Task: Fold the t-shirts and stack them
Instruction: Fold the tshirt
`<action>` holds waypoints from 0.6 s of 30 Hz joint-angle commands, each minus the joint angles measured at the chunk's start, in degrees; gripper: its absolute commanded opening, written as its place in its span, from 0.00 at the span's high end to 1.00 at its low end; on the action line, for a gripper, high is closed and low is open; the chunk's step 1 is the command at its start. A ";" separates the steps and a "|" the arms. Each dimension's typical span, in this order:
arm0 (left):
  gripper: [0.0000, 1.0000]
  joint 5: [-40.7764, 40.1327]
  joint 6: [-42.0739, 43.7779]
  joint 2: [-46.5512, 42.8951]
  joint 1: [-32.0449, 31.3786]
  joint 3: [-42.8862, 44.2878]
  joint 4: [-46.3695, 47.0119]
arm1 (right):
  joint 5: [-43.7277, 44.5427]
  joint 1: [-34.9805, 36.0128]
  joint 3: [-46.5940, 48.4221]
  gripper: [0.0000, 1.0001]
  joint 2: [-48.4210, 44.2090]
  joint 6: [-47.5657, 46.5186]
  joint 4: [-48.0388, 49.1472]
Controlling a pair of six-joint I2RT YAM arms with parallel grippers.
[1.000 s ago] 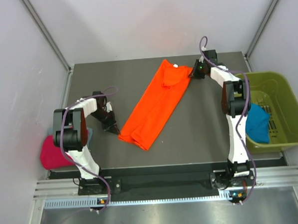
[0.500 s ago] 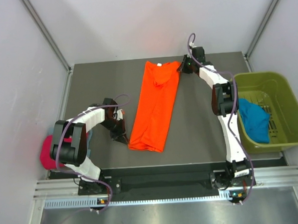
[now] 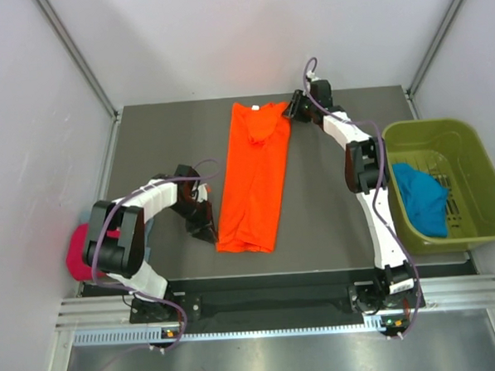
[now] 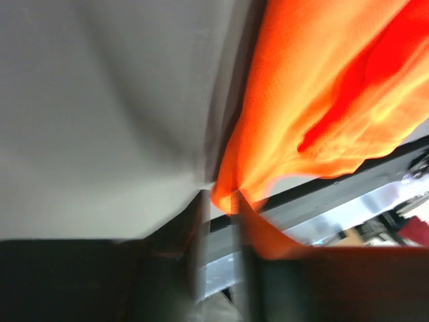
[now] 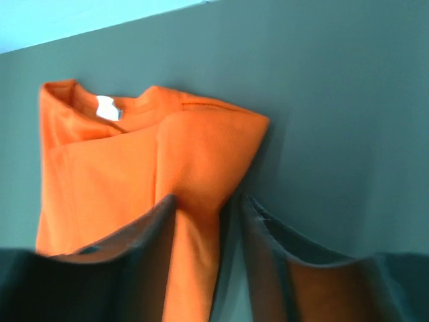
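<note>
The bright orange cloth t-shirt [image 3: 251, 181], a long folded strip, is being laid straight on the dark table [image 3: 340, 214], swung round from a diagonal, ready for crosswise folding. Its 1 o'clock collar corner is being straddled by the parted jaws of the right gripper [image 3: 293, 110]. At the 7 o'clock hem corner, the grip of the left gripper [image 3: 207, 232] cannot be told.

Desk [image 3: 332, 206]: dark grey, matte, beneath left tool [image 3: 205, 231] and right tool [image 3: 293, 110]. Walls [image 3: 223, 37]: plain white panels, beyond and outboard of each tool. Frame posts [image 3: 74, 53]: bare aluminium, far corners. Rail [image 3: 270, 305]: ribbed metal, base side of tools. Light: soft, even.
</note>
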 commanded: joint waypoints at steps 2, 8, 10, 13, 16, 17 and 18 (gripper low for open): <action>0.50 -2.00 -0.65 -4.30 -0.15 2.20 0.14 | -2.68 -0.38 -0.90 0.43 -6.76 -0.52 1.53; 0.23 -0.95 -1.08 -8.44 2.65 2.66 0.05 | -11.39 -2.41 -26.01 0.37 -28.63 5.27 -3.30; 0.23 0.10 -2.57 -9.05 4.23 1.43 1.19 | -13.49 -1.97 -39.45 0.37 -37.74 7.55 -4.98; 0.24 1.77 -3.54 -8.80 6.87 -0.94 2.25 | -17.45 -0.65 -58.00 0.39 -48.21 10.36 -5.78; 0.28 2.56 -4.24 -8.71 7.23 -2.96 3.82 | -19.74 2.07 -74.18 0.39 -55.96 14.41 -1.40; 0.30 3.00 -4.59 -8.71 7.23 -4.10 4.44 | -19.92 2.95 -77.52 0.40 -57.48 15.12 -0.25; 0.31 3.18 -4.95 -8.71 7.14 -4.72 5.23 | -20.27 4.78 -83.12 0.40 -58.80 16.08 0.81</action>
